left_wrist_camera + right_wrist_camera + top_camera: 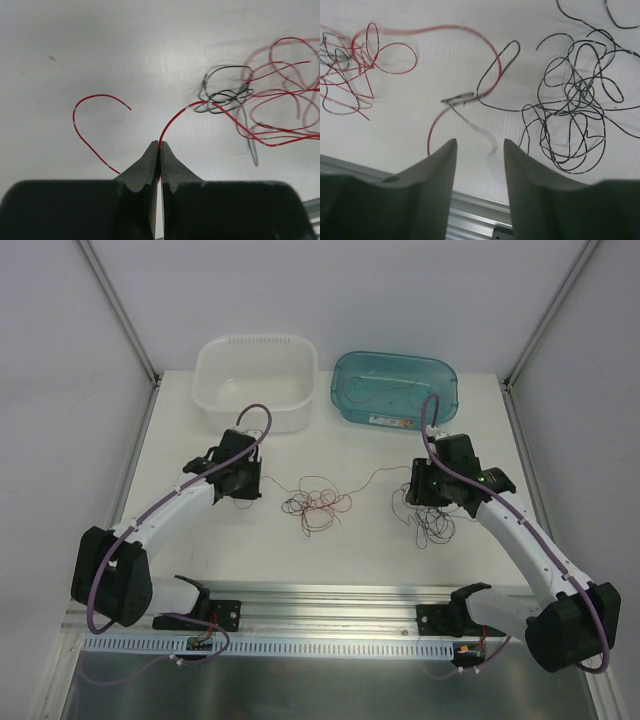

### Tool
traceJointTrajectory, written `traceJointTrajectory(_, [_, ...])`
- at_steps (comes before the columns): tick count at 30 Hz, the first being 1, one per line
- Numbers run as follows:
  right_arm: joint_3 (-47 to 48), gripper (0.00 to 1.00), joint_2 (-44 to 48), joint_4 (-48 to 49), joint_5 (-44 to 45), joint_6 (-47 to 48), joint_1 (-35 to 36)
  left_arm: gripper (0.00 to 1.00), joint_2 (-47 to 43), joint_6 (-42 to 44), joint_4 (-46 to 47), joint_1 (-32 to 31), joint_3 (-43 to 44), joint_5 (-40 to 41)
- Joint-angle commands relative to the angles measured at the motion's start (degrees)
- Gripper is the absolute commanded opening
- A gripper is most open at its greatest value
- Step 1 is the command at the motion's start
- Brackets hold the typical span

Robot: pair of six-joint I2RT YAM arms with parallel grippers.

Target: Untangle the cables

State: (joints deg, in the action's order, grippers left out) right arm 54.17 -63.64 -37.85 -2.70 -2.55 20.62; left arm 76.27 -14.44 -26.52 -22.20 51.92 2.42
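Observation:
A tangle of thin red and black cables [318, 502] lies mid-table between the arms. One red cable [172, 117] rises out of my left gripper [159, 145], which is shut on it; the strand curves right into the red-and-black knot [270, 105]. My left gripper [250, 490] sits left of that knot. My right gripper [480, 145] is open with nothing between its fingers. Just beyond its tips a blurred red cable [490, 50] loops away to the left. A black cable bundle [575, 115] lies to the right, below my right gripper [418, 492] in the top view.
A white tub [255, 380] stands at the back left. Beside it a teal bin [440, 375] holds a few thin wires. An aluminium rail [320, 600] runs along the near table edge, well clear of my right fingers.

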Motion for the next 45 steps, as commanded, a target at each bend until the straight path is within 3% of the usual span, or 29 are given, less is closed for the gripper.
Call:
traceJointTrajectory(1, [0.50,0.49,-0.35,1.81,-4.68,0.52,1.87,0.00,-2.70,-0.42,5.07,-4.07,-0.95,-5.14])
traceJointTrajectory(3, [0.58,0.58,0.18,2.42,-3.64,0.79,4.41,0.00,-1.92,0.28,6.22,-6.44,0.28,-4.09])
traceJointTrajectory(12, [-1.87,0.64,6.59,5.41,-1.61,-0.35,7.94,0.02,8.89,5.64,6.84,-25.16,17.15,-0.83])
traceJointTrajectory(14, [-3.10,0.66,8.17,6.20,-1.00,-0.44,7.94,0.20,10.73,5.91,6.92,-27.28,18.65,-0.83])
traceJointTrajectory(20, [-5.57,0.72,12.66,8.13,-1.43,-0.09,8.20,0.57,8.83,1.17,6.92,-29.22,14.36,8.02])
traceJointTrajectory(21, [-5.74,0.72,12.83,8.40,-1.61,0.00,8.29,0.72,7.76,-0.66,7.01,-29.22,13.48,9.70])
traceJointTrajectory(22, [-6.01,0.71,13.10,8.84,-1.78,0.08,8.38,0.79,6.62,-1.55,6.92,-29.05,11.73,12.58])
traceJointTrajectory(24, [-6.62,0.72,13.10,9.71,-2.92,0.61,8.64,0.92,3.37,-3.40,7.10,-28.52,10.14,13.58])
traceJointTrajectory(26, [-6.97,0.72,12.40,10.33,-3.71,0.53,9.17,0.96,0.73,-3.93,7.10,-27.29,8.03,13.75])
traceJointTrajectory(28, [-7.33,0.72,11.35,11.56,-4.50,0.35,9.61,0.95,-0.50,-4.37,7.19,-25.98,5.66,13.84])
traceJointTrajectory(31, [-8.20,0.71,10.20,14.28,-6.00,-0.79,11.63,0.83,-1.74,-5.60,7.19,-20.80,2.49,10.96])
traceJointTrajectory(35, [-8.56,0.72,5.30,17.98,-6.44,-1.85,16.45,0.80,-1.83,-4.73,7.36,-14.82,-0.15,6.64])
traceJointTrajectory(45, [-6.80,0.70,-6.84,26.33,-7.67,-4.84,22.88,0.65,3.97,-3.41,11.13,-12.26,-3.40,4.00])
